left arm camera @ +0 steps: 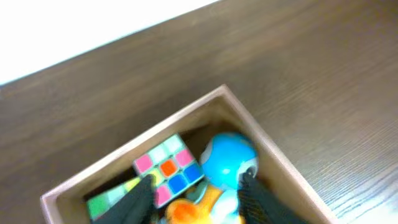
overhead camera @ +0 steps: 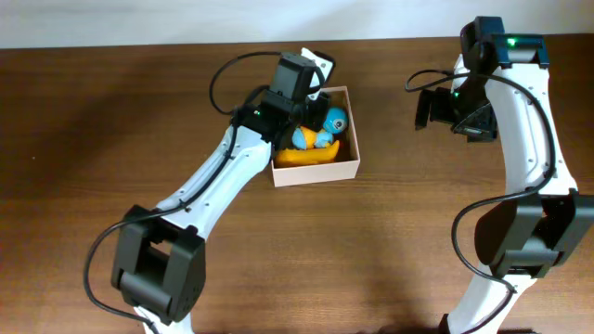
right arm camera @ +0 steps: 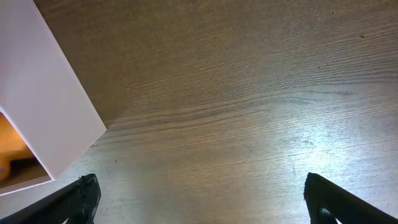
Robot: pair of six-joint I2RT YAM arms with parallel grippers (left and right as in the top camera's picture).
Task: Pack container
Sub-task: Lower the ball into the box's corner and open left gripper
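**Container** (overhead camera: 316,173)
- Seated flat on the brown wooden counter (overhead camera: 111,121), toward the rear and between the two arms.
- Square outline with thin cream-white walls.
- Floor mostly covered by the contents.
- Visible in the right wrist view only as a pale wall corner at the left edge, with something orange behind it.

**Contents**
- Rubik's cube (left arm camera: 168,168): tilted, near the far wall in the left wrist view. Pink, orange, blue and pale stickers face up.
- Blue ball-shaped toy (left arm camera: 227,158): just beside the cube. Contact between the two cannot be determined.
- Orange toy (left arm camera: 186,213): nearest the camera, blurred and cut off by the lower frame edge.

**Left claw** (overhead camera: 309,111)
- Positioned over the rear left part of the container and pointed down into it.
- Fingers (left arm camera: 140,202) partly spread, one on each side of the orange toy.
- Grip state cannot be told, because the contact points are blurred and sit at the frame edge.

**Right claw** (overhead camera: 425,109)
- Held above bare counter to the right of the container, apart from it and pointing straight down.
- Fingers (right arm camera: 81,199) spread wide at the two lower corners of the wrist view.
- Only wood grain between the fingers: released, grasping nothing.
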